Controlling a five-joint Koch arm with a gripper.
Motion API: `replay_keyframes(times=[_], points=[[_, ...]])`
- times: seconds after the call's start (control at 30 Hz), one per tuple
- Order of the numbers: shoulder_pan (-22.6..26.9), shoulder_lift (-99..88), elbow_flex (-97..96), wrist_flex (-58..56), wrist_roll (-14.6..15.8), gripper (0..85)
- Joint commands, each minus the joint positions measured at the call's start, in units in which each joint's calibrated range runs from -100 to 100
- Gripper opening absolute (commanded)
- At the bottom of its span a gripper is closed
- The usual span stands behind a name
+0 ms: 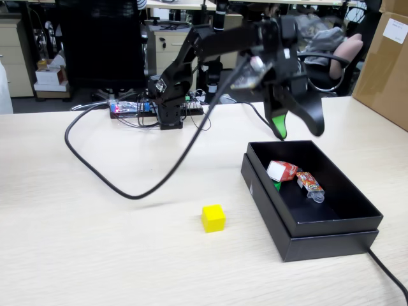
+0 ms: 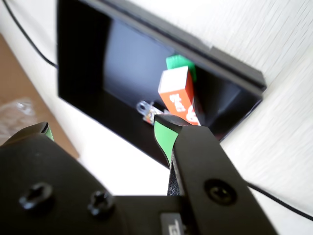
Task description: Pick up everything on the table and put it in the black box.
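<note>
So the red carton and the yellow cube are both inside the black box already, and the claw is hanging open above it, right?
Not quite: the yellow cube is not inside; the fixed view shows it on the table, left of the black box. The red carton does lie in the box, and the gripper does hang open above it.

- You see the black box (image 1: pixel 331 226) on the right part of the beige surface (image 1: pixel 95 242) in the fixed view, shallow, matte and open at the top.
- The red carton (image 1: pixel 282 170) with white markings lies inside the box, near its left wall.
- The green cube (image 2: pixel 180 62) sits in the box, just in front of the carton, mostly hidden.
- The yellow cube (image 1: pixel 213 218) rests on the surface, left of the box, apart from it.
</note>
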Motion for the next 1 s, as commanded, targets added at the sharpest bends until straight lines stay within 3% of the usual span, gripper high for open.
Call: replay_keyframes(times=[0.0,0.17,0.33,0.57,0.97], points=[[-2.34,-6.43,2.6,-0.5,-1.86,41.8],[-8.74,-3.9,0.15,-0.41,-4.25,42.0],[-13.28,1.95,-10.18,0.11,-5.27,47.7],[-14.02,10.55,-11.45,3.13,-5.27,47.5],[-13.09,26.28,2.15,3.74,-4.98,47.2]])
